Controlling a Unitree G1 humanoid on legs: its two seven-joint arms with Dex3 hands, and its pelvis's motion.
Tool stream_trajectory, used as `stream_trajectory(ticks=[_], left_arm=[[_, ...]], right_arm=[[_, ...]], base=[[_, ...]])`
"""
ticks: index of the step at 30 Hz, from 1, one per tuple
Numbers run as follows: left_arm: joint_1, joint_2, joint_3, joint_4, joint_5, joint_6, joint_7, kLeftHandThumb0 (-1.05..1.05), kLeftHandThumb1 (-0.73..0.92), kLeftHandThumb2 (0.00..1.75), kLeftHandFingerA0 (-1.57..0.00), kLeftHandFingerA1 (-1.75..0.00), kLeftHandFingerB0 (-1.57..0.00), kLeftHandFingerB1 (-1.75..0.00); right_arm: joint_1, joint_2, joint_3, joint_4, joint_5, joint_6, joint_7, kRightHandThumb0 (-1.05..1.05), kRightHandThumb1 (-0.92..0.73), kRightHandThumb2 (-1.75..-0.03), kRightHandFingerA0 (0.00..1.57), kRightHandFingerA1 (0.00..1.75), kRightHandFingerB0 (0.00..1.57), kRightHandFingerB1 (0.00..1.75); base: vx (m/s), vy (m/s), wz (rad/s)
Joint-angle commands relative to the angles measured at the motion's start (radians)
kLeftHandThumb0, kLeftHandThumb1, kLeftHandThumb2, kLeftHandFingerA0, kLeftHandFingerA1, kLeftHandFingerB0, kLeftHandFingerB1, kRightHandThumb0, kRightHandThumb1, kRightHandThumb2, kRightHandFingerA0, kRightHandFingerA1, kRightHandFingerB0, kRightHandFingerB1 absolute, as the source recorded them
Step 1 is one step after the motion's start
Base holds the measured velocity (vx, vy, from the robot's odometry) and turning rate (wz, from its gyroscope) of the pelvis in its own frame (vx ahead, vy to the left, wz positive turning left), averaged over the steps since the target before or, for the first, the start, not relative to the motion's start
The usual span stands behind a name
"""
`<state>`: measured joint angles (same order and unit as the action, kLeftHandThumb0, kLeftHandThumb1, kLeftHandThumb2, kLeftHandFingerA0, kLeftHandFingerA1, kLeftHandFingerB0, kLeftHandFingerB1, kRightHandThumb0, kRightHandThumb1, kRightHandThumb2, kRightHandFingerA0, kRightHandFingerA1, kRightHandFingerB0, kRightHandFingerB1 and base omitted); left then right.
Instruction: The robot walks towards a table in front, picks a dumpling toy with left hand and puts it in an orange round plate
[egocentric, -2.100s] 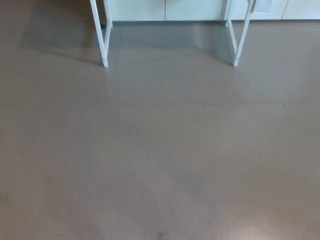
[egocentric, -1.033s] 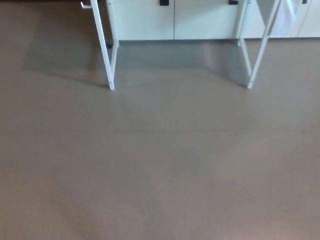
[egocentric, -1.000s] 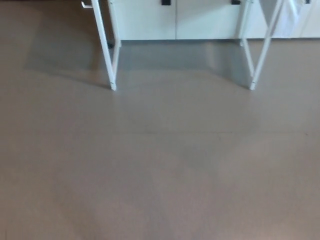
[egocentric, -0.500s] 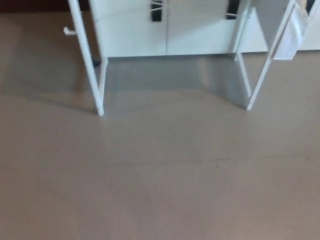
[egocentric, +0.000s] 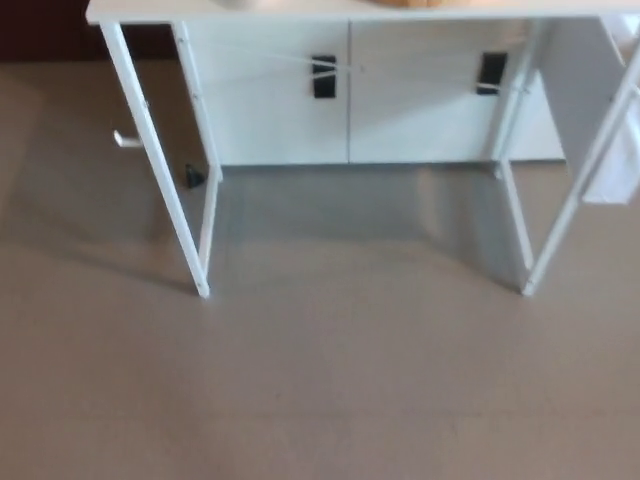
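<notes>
A white table (egocentric: 330, 12) is standing across the top of the frame, its thin flat top showing only as a pale front edge. Slim, straight white legs are slanting down from it: one pair at the left (egocentric: 160, 170) is ending on the floor left of centre, and another pair at the right (egocentric: 575, 200) is reaching the floor at the right. Behind the legs a white cabinet (egocentric: 350, 95) with smooth, flat doors is filling the upper middle, and two small black rectangular handles (egocentric: 323, 76) are sitting on its doors, one near the centre and one further right. No writing or label is readable anywhere. A smooth, matte grey-brown floor (egocentric: 320, 380) is taking up the lower two thirds of the frame, with a soft grey shadow lying under the table. At the very top edge, right of centre, a thin sliver of something orange-tan (egocentric: 415, 3) is peeking over the tabletop; it is too cropped to tell what it is. The dumpling toy cannot be made out. Neither robot hand is showing, so nothing can be said of their fingers or hold.
</notes>
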<state>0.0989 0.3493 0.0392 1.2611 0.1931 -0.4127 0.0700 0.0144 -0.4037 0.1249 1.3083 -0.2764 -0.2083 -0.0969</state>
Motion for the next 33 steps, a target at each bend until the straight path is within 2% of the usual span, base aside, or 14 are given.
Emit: stream_trajectory(ticks=[1,3,4,6,7,8,11,13,20,21,22,24,25,33], left_arm=[[0.045,0.014,0.003,0.011,-0.010,-0.037,-0.009,-0.29,0.63,0.59,-0.62,-0.75,-0.44,-0.36],[0.049,0.013,0.002,0.011,-0.010,-0.036,-0.008,-0.29,0.63,0.59,-0.66,-0.85,-0.44,-0.36],[0.052,0.017,-0.002,0.009,-0.006,-0.036,-0.012,-0.29,0.63,0.59,-0.63,-0.73,-0.44,-0.36],[0.055,0.019,-0.008,0.009,0.000,-0.032,-0.007,-0.31,0.63,0.59,-0.61,-0.73,-0.43,-0.35],[0.056,0.020,-0.011,0.008,0.003,-0.030,-0.004,-0.31,0.63,0.59,-0.61,-0.73,-0.43,-0.35],[0.061,0.018,-0.009,0.005,-0.002,-0.036,-0.008,-0.31,0.63,0.59,-0.62,-0.84,-0.43,-0.35],[0.072,0.018,-0.015,0.008,0.002,-0.045,0.001,-0.31,0.63,0.59,-0.76,-0.97,-0.43,-0.36],[0.071,0.017,-0.019,0.013,0.005,-0.042,0.007,-0.30,0.61,0.59,-0.78,-0.91,-0.43,-0.35],[0.076,0.014,-0.024,0.025,0.005,-0.039,0.011,-0.29,0.61,0.58,-0.70,-0.77,-0.44,-0.36],[0.079,0.014,-0.021,0.022,-0.001,-0.044,-0.001,-0.29,0.62,0.58,-0.68,-1.04,-0.43,-0.35],[0.081,0.014,-0.020,0.021,-0.004,-0.046,-0.007,-0.29,0.62,0.58,-0.68,-1.04,-0.43,-0.35],[0.089,0.016,-0.019,0.017,-0.007,-0.049,-0.014,-0.37,0.48,0.81,-0.57,-0.71,-0.34,-0.48],[0.089,0.016,-0.019,0.017,-0.007,-0.048,-0.014,-0.31,0.62,0.58,-0.59,-0.62,-0.42,-0.35],[0.095,0.025,-0.034,0.020,0.003,-0.048,-0.017,-0.34,0.62,0.59,-0.56,-0.58,-0.41,-0.35]], right_arm=[[0.031,-0.003,0.004,-0.001,-0.006,0.011,0.006,-0.47,-0.58,-0.82,0.74,0.59,0.42,0.47],[0.032,-0.002,0.004,0.001,-0.006,0.013,0.007,-0.47,-0.58,-0.82,0.73,0.58,0.41,0.47],[0.033,0.000,0.003,0.009,-0.006,0.008,0.003,-0.39,-0.69,-0.61,0.81,0.46,0.48,0.35],[0.037,0.001,0.007,0.010,-0.011,0.001,-0.001,-0.39,-0.69,-0.60,0.81,0.46,0.47,0.36],[0.039,0.001,0.009,0.011,-0.013,-0.001,-0.003,-0.39,-0.69,-0.60,0.81,0.46,0.47,0.36],[0.043,0.001,0.006,0.008,-0.008,-0.008,-0.002,-0.45,-0.58,-0.82,0.75,0.60,0.43,0.47],[0.051,-0.001,0.004,0.001,-0.005,-0.015,0.003,-0.45,-0.57,-0.81,0.73,0.59,0.44,0.48],[0.053,-0.001,0.005,0.000,-0.007,-0.020,0.003,-0.38,-0.66,-0.60,0.82,0.48,0.48,0.36],[0.052,0.007,0.002,0.019,-0.008,-0.012,0.004,-0.37,-0.67,-0.60,0.79,0.47,0.48,0.36],[0.052,0.007,0.000,0.018,-0.006,-0.012,0.006,-0.37,-0.67,-0.60,0.79,0.47,0.48,0.36],[0.052,0.007,-0.001,0.018,-0.006,-0.013,0.007,-0.37,-0.67,-0.60,0.79,0.47,0.48,0.36],[0.057,0.007,-0.007,0.015,0.001,-0.009,0.022,-0.45,-0.60,-0.81,0.69,0.57,0.45,0.48],[0.057,0.006,-0.007,0.014,0.000,-0.009,0.022,-0.45,-0.60,-0.82,0.70,0.57,0.45,0.48],[0.068,0.013,-0.007,0.018,-0.009,-0.006,0.016,-0.45,-0.59,-0.82,0.75,0.59,0.45,0.48]], base=[[0.35,-0.112,-0.02],[0.41,-0.088,-0.07],[0.37,-0.040,-0.12],[0.36,0.027,-0.23],[0.39,0.076,-0.32],[0.46,0.119,-0.30],[0.58,0.126,-0.32],[0.57,0.134,-0.44],[0.39,0.067,0.01],[0.23,-0.054,0.20],[0.23,-0.090,0.25],[0.25,-0.168,0.24],[0.36,-0.140,-0.24],[0.21,-0.076,0.14]])
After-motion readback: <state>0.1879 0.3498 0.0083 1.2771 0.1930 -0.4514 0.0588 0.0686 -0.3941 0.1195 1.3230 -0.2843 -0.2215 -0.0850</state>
